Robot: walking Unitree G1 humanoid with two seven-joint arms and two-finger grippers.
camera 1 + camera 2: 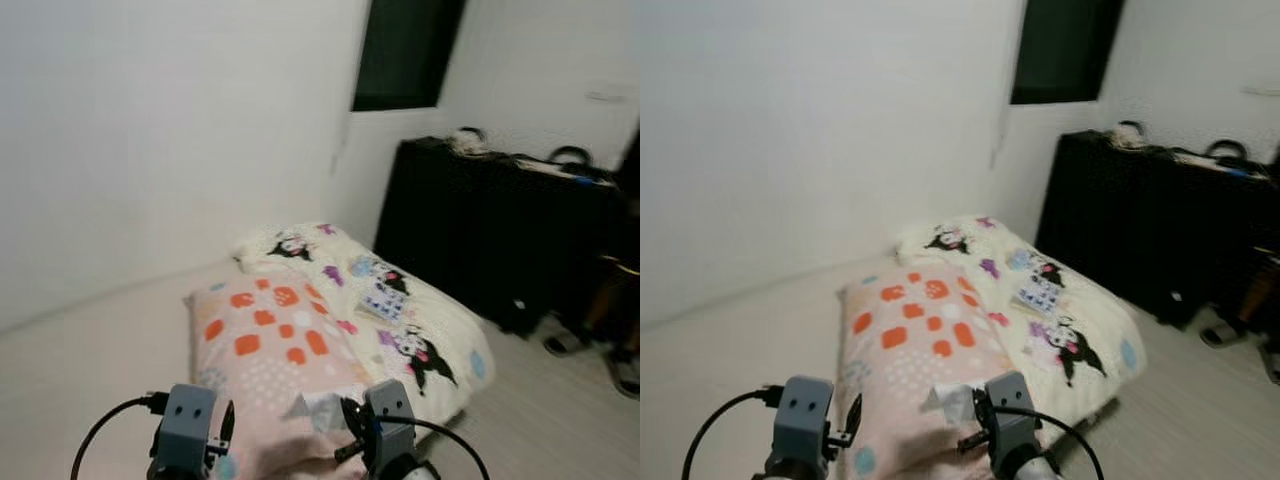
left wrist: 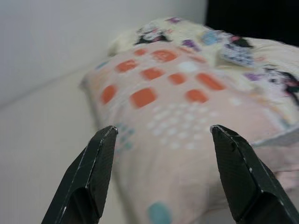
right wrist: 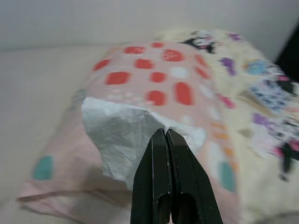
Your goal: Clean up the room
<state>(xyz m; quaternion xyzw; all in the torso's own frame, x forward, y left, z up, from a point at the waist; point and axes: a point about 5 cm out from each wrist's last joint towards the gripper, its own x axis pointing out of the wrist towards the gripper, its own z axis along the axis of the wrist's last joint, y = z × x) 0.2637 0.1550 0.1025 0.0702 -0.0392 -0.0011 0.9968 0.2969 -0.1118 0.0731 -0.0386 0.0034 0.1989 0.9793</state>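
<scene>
A crumpled white tissue (image 3: pixel 114 135) hangs from my right gripper (image 3: pixel 166 134), which is shut on its edge just above a pink pillow (image 1: pixel 270 340) with orange patches. In the left eye view the tissue (image 1: pixel 318 408) sits at the pillow's near end, beside the right gripper (image 1: pixel 352 418). My left gripper (image 2: pixel 161 128) is open with nothing between its fingers and is held over the pillow's near left corner. A cream blanket (image 1: pixel 410 325) printed with cartoon figures lies against the pillow's right side on the floor.
A small blue-patterned item (image 1: pixel 385 300) rests on the blanket. A black cabinet (image 1: pixel 500 225) with things on top stands along the right wall under a dark window (image 1: pixel 405 50). A person in slippers is by the cabinet. Pale floor (image 1: pixel 90 370) spreads to the left.
</scene>
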